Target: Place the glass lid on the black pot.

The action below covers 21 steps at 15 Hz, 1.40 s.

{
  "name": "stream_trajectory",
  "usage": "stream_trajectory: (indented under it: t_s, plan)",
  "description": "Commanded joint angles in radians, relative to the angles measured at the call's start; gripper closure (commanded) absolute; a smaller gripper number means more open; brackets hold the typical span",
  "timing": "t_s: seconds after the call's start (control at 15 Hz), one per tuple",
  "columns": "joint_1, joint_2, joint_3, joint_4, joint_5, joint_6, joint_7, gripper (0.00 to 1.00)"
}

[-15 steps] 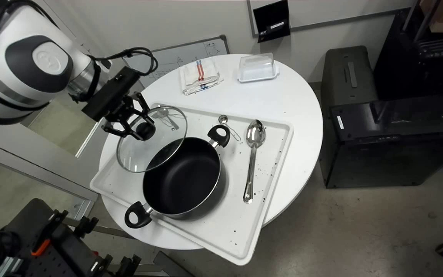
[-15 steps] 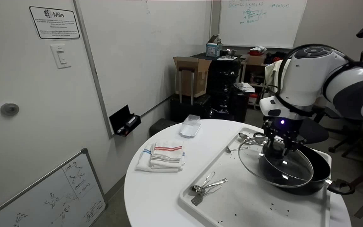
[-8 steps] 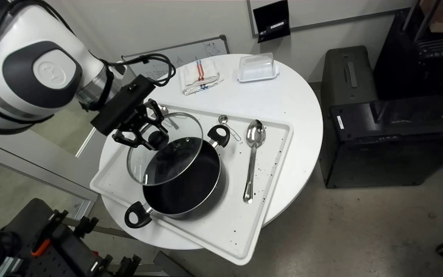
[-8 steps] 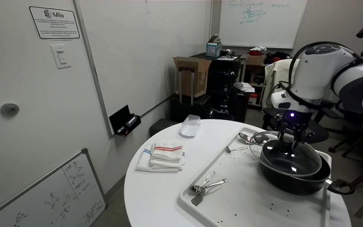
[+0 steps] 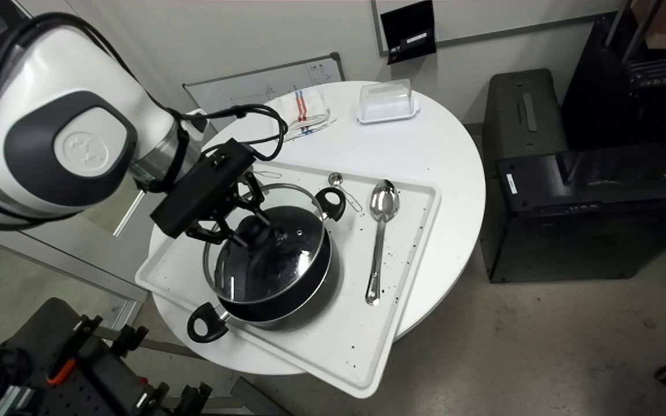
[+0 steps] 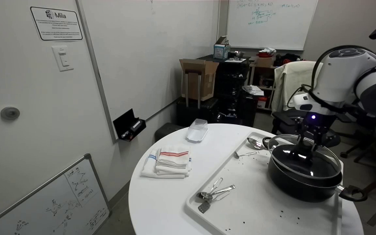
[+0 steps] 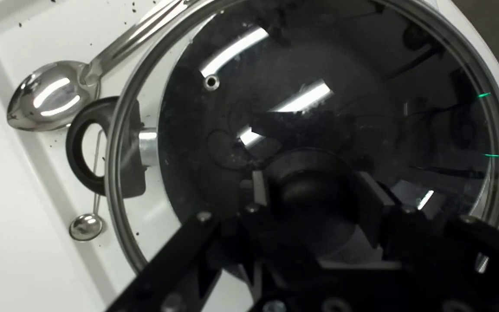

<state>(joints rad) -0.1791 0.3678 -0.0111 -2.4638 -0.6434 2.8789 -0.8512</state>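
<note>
Wrist view, lower centre: the fingers of my gripper [image 7: 316,190] stand partly apart, one on each side of the dark knob [image 7: 312,182] of the glass lid [image 7: 319,99], and I hold the lid by it. In both exterior views the lid is over the black pot [image 6: 300,189], slightly tilted and off centre; in an exterior view a strip of the pot's mouth [image 5: 298,296] shows at the lid's lower right. I cannot tell whether the lid's rim touches the pot. The pot stands on a white tray [image 5: 350,346], on a round table [image 5: 448,150]. A big spoon [image 5: 384,202] lies on the tray, right of the pot, and a small spoon [image 5: 336,179] lies just above its upper handle.
</note>
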Motion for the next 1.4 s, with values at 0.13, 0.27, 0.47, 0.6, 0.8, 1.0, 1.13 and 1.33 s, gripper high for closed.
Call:
stream_trajectory:
  t_s: [0.13,0.27,0.47,0.6,0.8,1.0,1.13,1.33]
  plan:
    - [-0.009,-0.032,-0.039,-0.045,0.01,0.054,-0.029,0.76]
    - [-0.008,-0.028,-0.041,-0.049,0.014,0.057,-0.028,0.76]
    - [-0.002,-0.021,-0.042,-0.052,0.013,0.059,-0.023,0.76]
    - [-0.002,-0.018,-0.04,-0.058,0.016,0.06,-0.023,0.76]
    - [0.002,-0.009,-0.044,-0.058,0.013,0.061,-0.016,0.76]
    - [0.007,0.001,-0.048,-0.054,0.009,0.062,-0.01,0.76]
    - [0.01,0.008,-0.05,-0.049,0.007,0.065,-0.007,0.76]
    - [0.015,0.022,-0.055,-0.042,0.004,0.067,-0.002,0.76]
